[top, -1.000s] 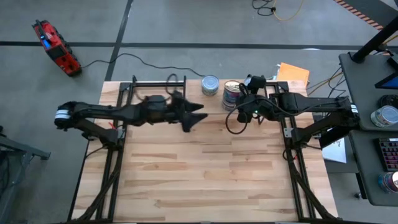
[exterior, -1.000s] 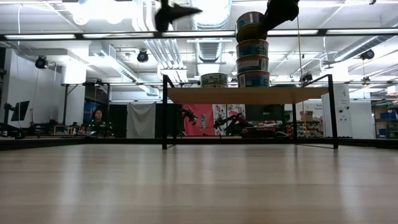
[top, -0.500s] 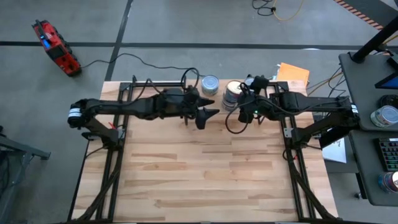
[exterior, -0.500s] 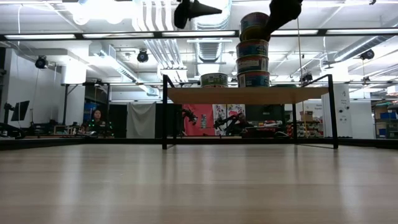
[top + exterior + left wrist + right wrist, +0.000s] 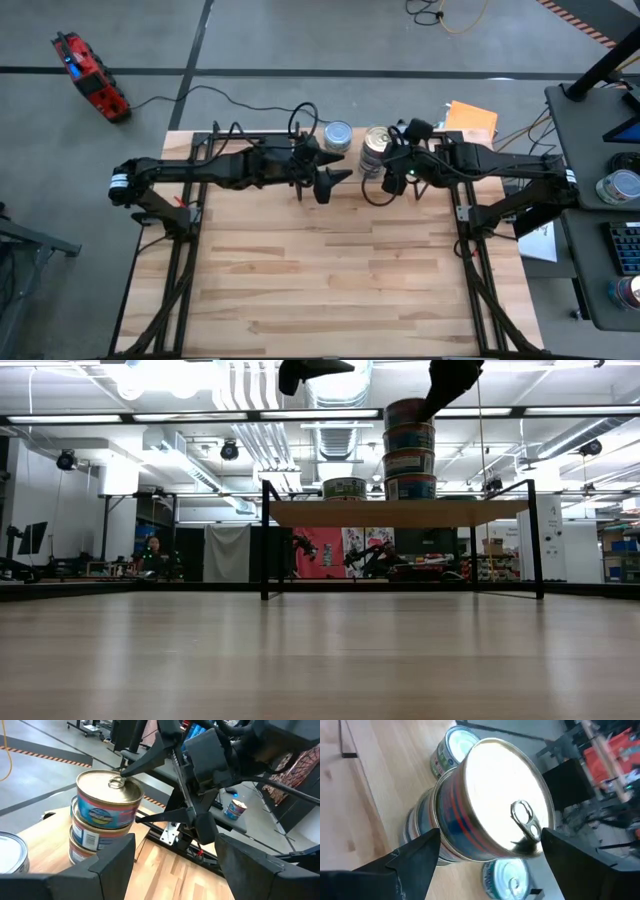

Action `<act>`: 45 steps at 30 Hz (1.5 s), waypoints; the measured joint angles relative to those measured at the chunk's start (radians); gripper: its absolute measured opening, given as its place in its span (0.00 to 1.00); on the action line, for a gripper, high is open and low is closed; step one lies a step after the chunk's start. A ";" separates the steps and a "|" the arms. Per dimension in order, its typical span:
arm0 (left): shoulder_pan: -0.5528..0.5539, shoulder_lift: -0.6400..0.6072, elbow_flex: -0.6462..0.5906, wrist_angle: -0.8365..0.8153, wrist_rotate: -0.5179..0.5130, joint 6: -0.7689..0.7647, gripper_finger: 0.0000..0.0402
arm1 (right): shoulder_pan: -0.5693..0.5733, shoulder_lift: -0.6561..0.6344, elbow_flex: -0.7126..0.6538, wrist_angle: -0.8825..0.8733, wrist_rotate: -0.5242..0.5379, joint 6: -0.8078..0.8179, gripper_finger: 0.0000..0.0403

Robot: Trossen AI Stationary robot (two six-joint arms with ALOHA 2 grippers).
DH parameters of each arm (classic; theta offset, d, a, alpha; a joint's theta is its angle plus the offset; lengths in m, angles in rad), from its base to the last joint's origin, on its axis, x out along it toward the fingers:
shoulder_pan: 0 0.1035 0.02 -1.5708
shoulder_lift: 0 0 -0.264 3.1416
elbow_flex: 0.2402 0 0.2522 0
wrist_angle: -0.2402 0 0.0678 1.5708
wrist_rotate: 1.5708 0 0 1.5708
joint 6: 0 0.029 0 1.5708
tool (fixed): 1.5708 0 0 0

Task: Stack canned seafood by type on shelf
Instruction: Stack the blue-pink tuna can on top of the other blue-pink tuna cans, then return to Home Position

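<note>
On the shelf at the table's far side stands a stack of several tins. Its top tin has a shiny silver-gold lid with a pull ring. My right gripper is open, one finger on each side of that top tin. A single pale-topped tin stands on the shelf left of the stack. Another pale-topped tin sits by the stack's foot. My left gripper hangs open and empty, left of the stack. My right gripper's fingers stand beside the top tin's wall, slanting down from the table's right. Whether they touch the wall I cannot tell. The tin sits level on the stack.
The near part of the wooden table lies bare. A side desk at the right holds more tins. An orange sheet lies behind the shelf. A red tool lies on the floor, far left.
My left gripper has gone toward the table's right, toward the stack, risen a little and rolled. The top tin, which was tilted and a little high in my right gripper, has come down and now sits level on the stack.
</note>
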 joint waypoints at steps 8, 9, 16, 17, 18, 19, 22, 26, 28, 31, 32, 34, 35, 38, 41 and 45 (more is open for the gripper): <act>-0.001 0.000 0.003 0.000 -0.001 -0.004 0.64 | -0.004 -0.001 0.010 -0.002 -0.043 0.043 0.85; -0.001 0.000 0.003 0.000 -0.001 -0.006 0.64 | 0.000 -0.001 0.016 -0.004 -0.045 0.055 0.85; -0.012 -0.035 0.008 -0.029 0.000 -0.001 0.64 | 0.034 -0.018 0.114 -0.001 -0.154 0.145 0.82; -0.015 -0.047 0.008 -0.039 0.000 0.003 0.64 | 0.034 -0.024 0.124 0.004 -0.195 0.162 0.82; -0.019 -0.061 0.007 -0.052 0.000 0.009 0.64 | 0.034 -0.033 0.128 0.013 -0.247 0.170 0.81; -0.024 -0.075 0.005 -0.060 0.000 0.016 0.64 | 0.034 -0.041 0.128 0.024 -0.299 0.180 0.80; -0.041 -0.123 0.001 -0.073 -0.001 0.052 0.64 | 0.035 -0.067 0.113 0.089 -0.388 0.219 0.79; -0.067 -0.174 0.001 -0.079 -0.001 0.099 0.64 | 0.046 -0.089 0.092 0.132 -0.393 0.238 0.76; -0.080 -0.196 0.001 -0.083 -0.001 0.113 0.64 | 0.052 -0.093 0.088 0.142 -0.393 0.250 0.75; -0.093 -0.228 0.001 -0.106 -0.001 0.130 0.64 | 0.064 -0.096 0.087 0.152 -0.395 0.287 0.74; -0.093 -0.235 0.001 -0.109 -0.001 0.134 0.64 | 0.071 -0.098 0.087 0.156 -0.395 0.289 0.73; -0.093 -0.238 0.001 -0.109 -0.001 0.133 0.64 | 0.088 -0.101 0.087 0.171 -0.394 0.288 0.72; -0.093 -0.238 0.001 -0.114 -0.001 0.129 0.64 | 0.096 -0.101 0.087 0.190 -0.394 0.287 0.72; -0.094 -0.234 0.001 -0.134 -0.001 0.078 0.64 | 0.116 -0.100 0.085 0.259 -0.394 0.228 0.71; -0.096 -0.223 0.001 -0.187 0.014 0.025 0.64 | 0.137 -0.100 0.075 0.339 -0.394 0.154 0.71; -0.097 -0.239 -0.025 -0.264 -0.002 0.032 0.64 | 0.176 -0.110 0.045 0.378 -0.394 0.017 0.71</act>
